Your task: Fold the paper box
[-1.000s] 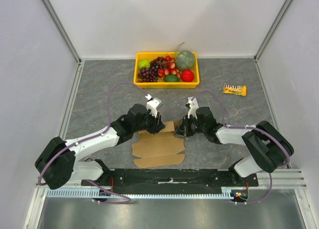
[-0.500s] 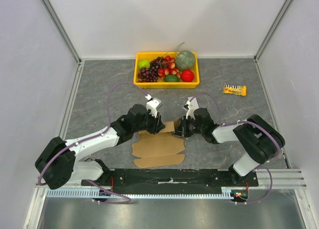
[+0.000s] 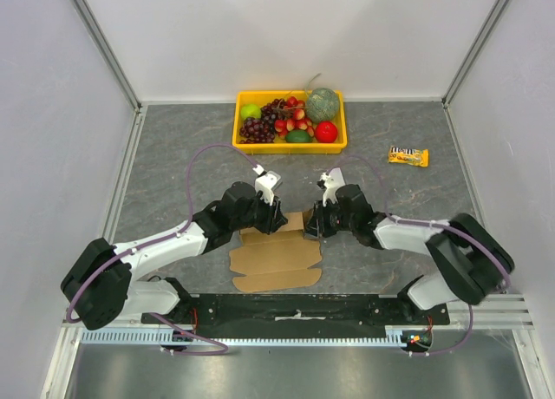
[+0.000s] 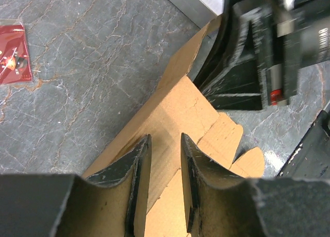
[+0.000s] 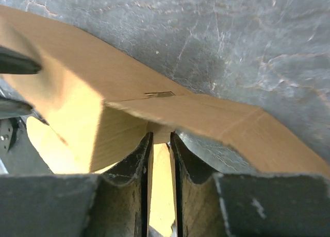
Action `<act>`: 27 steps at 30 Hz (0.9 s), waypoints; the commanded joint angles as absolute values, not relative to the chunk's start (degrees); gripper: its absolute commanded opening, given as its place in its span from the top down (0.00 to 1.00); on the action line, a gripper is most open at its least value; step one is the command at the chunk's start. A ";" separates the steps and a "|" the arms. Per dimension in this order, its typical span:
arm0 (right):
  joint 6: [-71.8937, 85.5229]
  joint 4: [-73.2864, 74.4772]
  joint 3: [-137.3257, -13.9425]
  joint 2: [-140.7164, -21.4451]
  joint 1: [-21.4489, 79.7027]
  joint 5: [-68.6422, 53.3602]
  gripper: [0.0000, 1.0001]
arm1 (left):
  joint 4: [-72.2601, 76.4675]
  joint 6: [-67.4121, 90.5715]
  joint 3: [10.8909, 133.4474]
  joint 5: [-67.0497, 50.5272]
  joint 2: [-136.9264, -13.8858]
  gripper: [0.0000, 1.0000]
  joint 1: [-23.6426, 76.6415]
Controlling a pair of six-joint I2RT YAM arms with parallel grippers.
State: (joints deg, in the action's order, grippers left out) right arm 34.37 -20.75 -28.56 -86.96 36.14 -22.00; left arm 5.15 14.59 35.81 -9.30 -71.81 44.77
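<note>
The paper box (image 3: 276, 256) is a brown cardboard sheet lying mostly flat near the arm bases, its far flap raised between the two grippers. My left gripper (image 3: 274, 217) points slantwise to the right over the sheet's far part. In the left wrist view its jaws (image 4: 165, 139) stand apart just above the cardboard (image 4: 180, 108), with nothing between them. My right gripper (image 3: 312, 227) is at the raised flap's right end. In the right wrist view its jaws (image 5: 161, 136) show a narrow gap, and the folded flap (image 5: 103, 77) lies right at the fingertips.
A yellow tray (image 3: 290, 146) of fruit stands at the back centre. A snack bar (image 3: 408, 156) lies at the back right. The left wrist view shows a red packet (image 4: 11, 51) on the grey tabletop. White walls enclose the table on three sides.
The right gripper's jaws have parted slightly at the flap, and the right arm shifted a little. The left arm and the sheet have stayed put.
</note>
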 commanded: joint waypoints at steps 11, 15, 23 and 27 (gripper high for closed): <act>12.57 4.92 -36.03 -67.06 36.12 -6.68 0.53 | 4.92 16.44 34.72 -9.84 -72.86 0.65 45.09; 10.03 5.89 -37.35 -68.03 36.12 -6.77 0.43 | 4.83 16.44 34.45 -9.93 -72.34 0.65 45.09; 4.58 7.65 -40.95 -66.27 36.12 -6.42 0.39 | 4.57 16.52 34.45 -9.67 -71.98 0.65 45.18; 1.07 10.10 -43.41 -67.14 36.04 -6.15 0.39 | 4.92 16.70 34.45 -9.93 -72.33 0.64 45.18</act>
State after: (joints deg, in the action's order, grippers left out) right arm 6.26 8.45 -39.22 -67.75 36.16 -7.18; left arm 6.17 15.03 35.40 -9.37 -71.88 44.77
